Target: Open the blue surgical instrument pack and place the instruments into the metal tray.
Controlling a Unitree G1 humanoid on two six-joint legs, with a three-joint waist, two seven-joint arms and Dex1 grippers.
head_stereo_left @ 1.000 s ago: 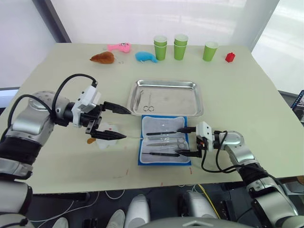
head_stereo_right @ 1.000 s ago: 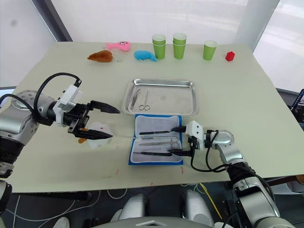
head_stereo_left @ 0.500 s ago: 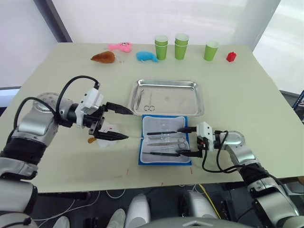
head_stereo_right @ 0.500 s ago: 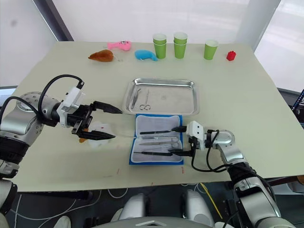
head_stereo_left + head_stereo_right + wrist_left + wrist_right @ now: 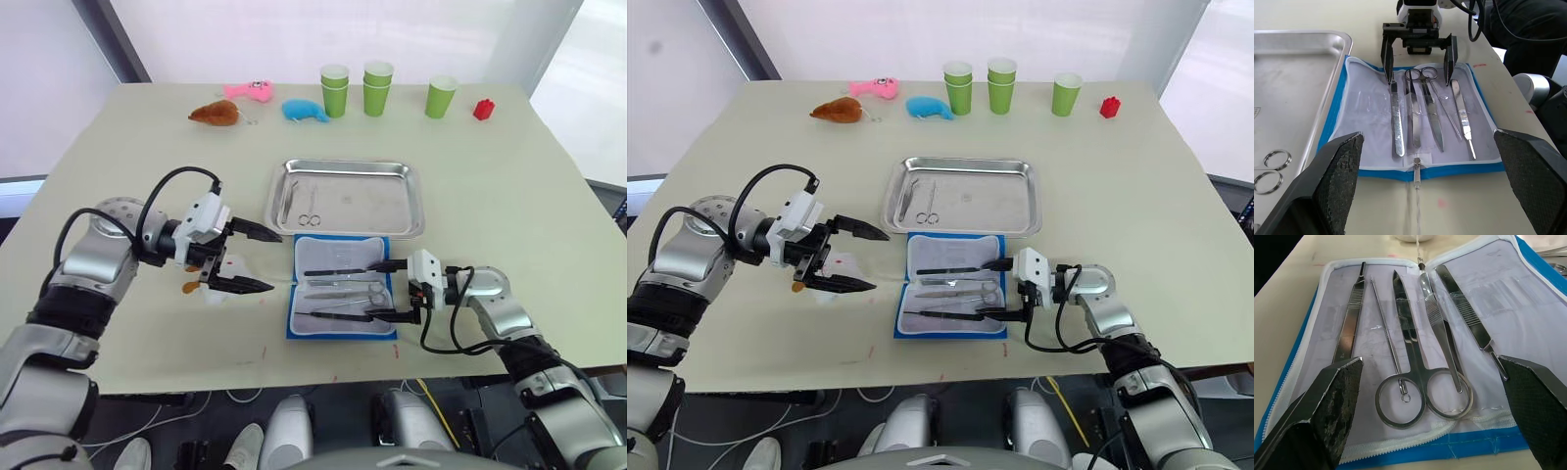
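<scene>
The blue surgical instrument pack [image 5: 304, 328] lies open on the table, just in front of the metal tray [image 5: 377, 201]. Several silver instruments [image 5: 1410, 357] lie side by side on its whitish lining: ring-handled scissors, tweezers, a thin probe and a flat handle. A pair of scissors [image 5: 310, 208] and one slim tool lie in the tray's left part. My right gripper [image 5: 366, 291] is open at the pack's right edge, its fingertips on either side of the ring handles. My left gripper [image 5: 271, 260] is open just left of the pack, above the table.
A white item [image 5: 220, 279] with an orange bit lies under my left gripper. Along the far edge stand green cups [image 5: 377, 86], a red block [image 5: 483, 109], and brown [image 5: 216, 114], pink [image 5: 247, 91] and blue [image 5: 306, 111] plush toys.
My left gripper has moved right, closer to the pack's left edge. My right gripper and the instruments have stayed put. The head view has shifted slightly.
</scene>
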